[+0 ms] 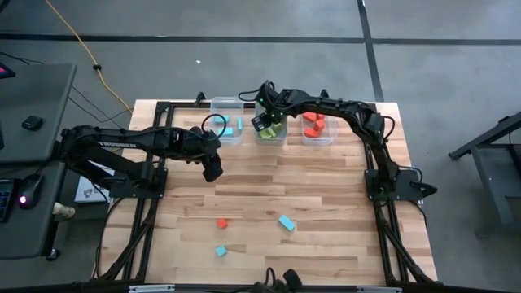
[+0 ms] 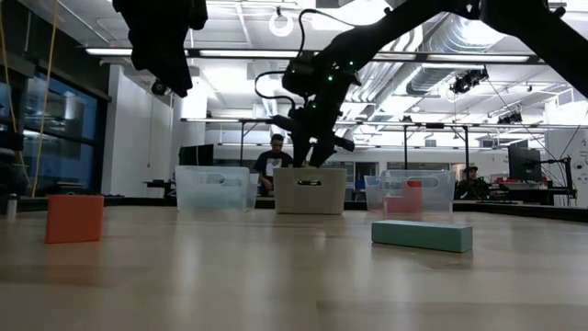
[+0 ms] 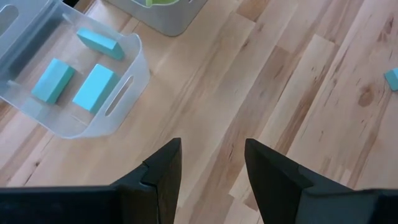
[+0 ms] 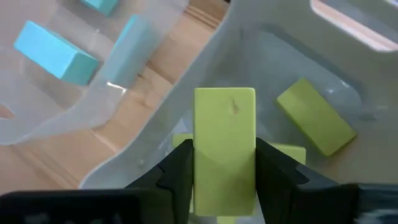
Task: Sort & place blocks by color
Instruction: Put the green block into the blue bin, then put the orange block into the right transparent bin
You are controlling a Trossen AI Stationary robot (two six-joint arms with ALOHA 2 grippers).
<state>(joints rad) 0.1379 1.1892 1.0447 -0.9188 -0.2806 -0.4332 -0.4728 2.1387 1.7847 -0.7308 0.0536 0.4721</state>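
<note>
My right gripper (image 1: pixel 264 122) hangs over the middle clear bin (image 1: pixel 270 137) at the table's far side, shut on a lime green block (image 4: pixel 224 137). More green blocks (image 4: pixel 316 124) lie on that bin's floor. The left bin (image 3: pixel 124 93) holds light blue blocks (image 3: pixel 94 87), and the right bin (image 1: pixel 317 130) holds red-orange ones. My left gripper (image 1: pixel 213 168) hovers open and empty over bare table, just near of the left bin. A red-orange block (image 1: pixel 221 222) and two light blue blocks (image 1: pixel 286 222) (image 1: pixel 221 251) lie flat on the table toward the near side. My right gripper pinches the green block between its two fingers (image 4: pixel 180 174), one on each of its opposite long sides (image 4: pixel 202 155). The fingers slant steeply down from above. The block is lifted clear, above the middle bin's inside, with its far end sticking out past the fingertips.
The three bins stand in a row along the far edge. A wide stretch of wooden table (image 1: pixel 326 195) lies between them and the loose blocks. In the low view, people sit in the room beyond the table (image 2: pixel 276 156).
</note>
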